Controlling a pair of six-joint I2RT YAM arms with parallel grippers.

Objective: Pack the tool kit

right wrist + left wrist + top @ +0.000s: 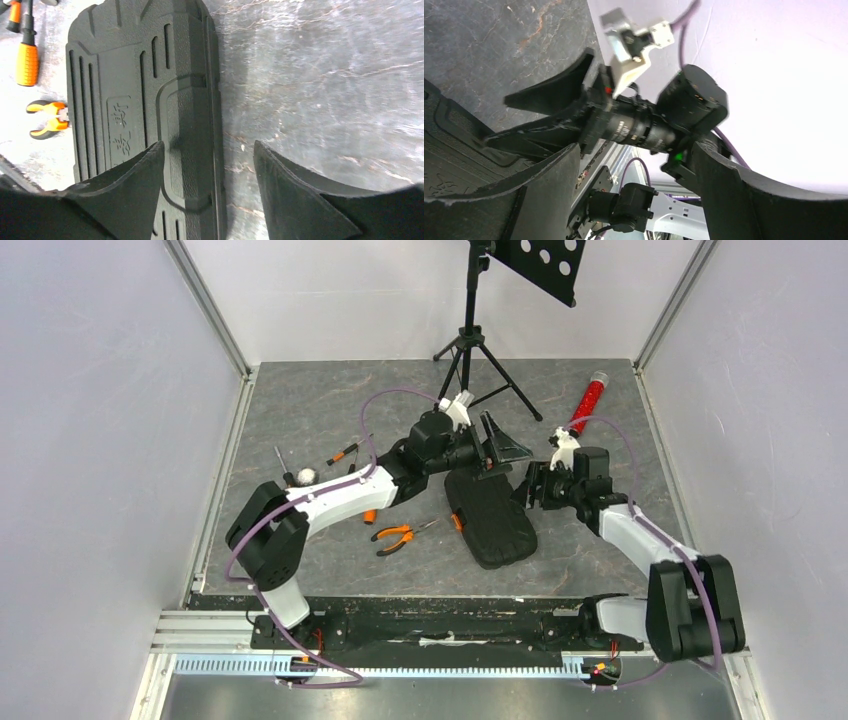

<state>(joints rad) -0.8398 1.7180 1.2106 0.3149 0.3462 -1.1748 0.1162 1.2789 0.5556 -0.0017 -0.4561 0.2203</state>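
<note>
– Left gripper, seen from above: how does it stand?
– Jaws spread with nothing between them, hovering at the far end of the tool kit case. The case lies flat and shut near the middle of the table, with its orange latch on the left edge.
– And the right gripper?
– Just beside the case's far right corner, pointing at it. Whether it touches, I cannot tell. Pliers lie on the table left of the case, and a screwdriver lies farther left. At the back, a red tube lies beside a standing tripod.
– The left wrist camera?
– Its own fingers are wide apart and empty. Between them the right gripper points left, seen side-on, also gaping. A corner of the case fills the lower left.
– The right wrist camera?
– Wide again, holding nothing. The two fingers straddle the case's long edge, one over the ribbed lid and the other over bare table. Contact cannot be judged. The pliers' orange handles sit at the case's other side, and an orange-handled tool lies beyond them.
</note>
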